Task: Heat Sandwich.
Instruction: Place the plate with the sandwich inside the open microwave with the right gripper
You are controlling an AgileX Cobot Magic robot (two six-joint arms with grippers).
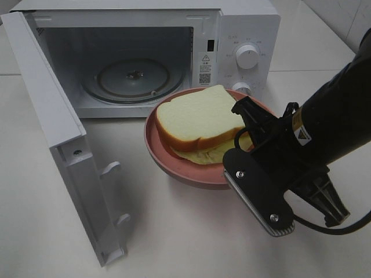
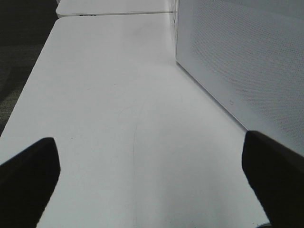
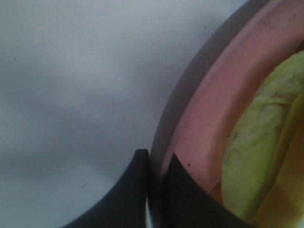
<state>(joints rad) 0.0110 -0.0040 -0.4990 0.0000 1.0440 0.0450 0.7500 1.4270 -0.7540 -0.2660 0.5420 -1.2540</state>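
Observation:
The sandwich (image 1: 197,119), white bread with a tan crust and pale green-yellow filling (image 3: 256,152), lies on a round pink plate (image 1: 174,162). The plate is right in front of the open white microwave (image 1: 243,35). My right gripper (image 1: 235,155) reaches in from the right and is shut on the plate's near right rim. In the right wrist view its fingertips (image 3: 154,190) pinch the pink rim (image 3: 204,118) between them. I cannot tell whether the plate rests on the table. My left gripper (image 2: 152,180) is open and empty over bare table, out of the exterior high view.
The microwave door (image 1: 64,150) stands swung open to the left, and the glass turntable (image 1: 132,78) inside is bare. The control knobs (image 1: 248,57) are on the right front. The microwave's perforated side wall (image 2: 247,57) is close to my left gripper.

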